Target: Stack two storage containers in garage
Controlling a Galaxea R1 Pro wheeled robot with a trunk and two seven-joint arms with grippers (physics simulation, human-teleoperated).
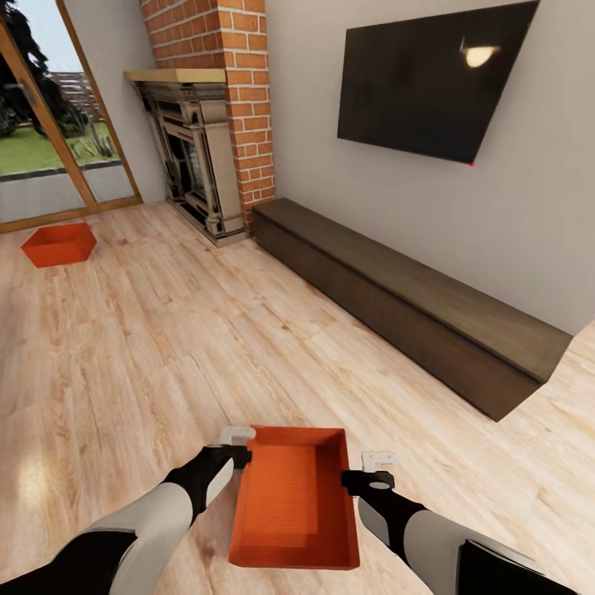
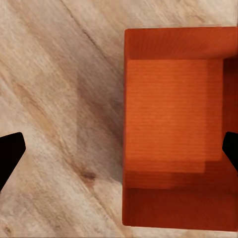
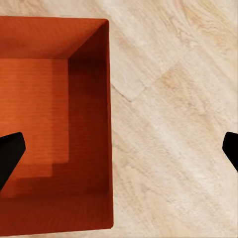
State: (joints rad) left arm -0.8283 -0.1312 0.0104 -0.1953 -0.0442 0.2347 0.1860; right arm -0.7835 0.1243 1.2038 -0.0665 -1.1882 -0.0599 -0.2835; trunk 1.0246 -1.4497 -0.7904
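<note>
One orange-red storage container [image 1: 293, 496] sits open-topped and empty on the light wood floor just in front of me. My left gripper [image 1: 240, 446] hangs open over its left wall, and my right gripper [image 1: 373, 469] hangs open over its right wall. In the left wrist view the container [image 2: 173, 114] lies below the left gripper [image 2: 119, 151], with one dark fingertip [image 2: 10, 153] over the floor and the other over the bin. The right wrist view shows the container [image 3: 34, 99] under the right gripper [image 3: 119, 151] likewise. The second container [image 1: 59, 245] rests far left by the glass doors.
This is the living room with a wood plank floor [image 1: 165, 347]. A long dark bench [image 1: 413, 314] runs along the right wall under a black TV [image 1: 434, 78]. A brick fireplace [image 1: 194, 157] stands at the back, and glass doors [image 1: 41, 124] are at far left.
</note>
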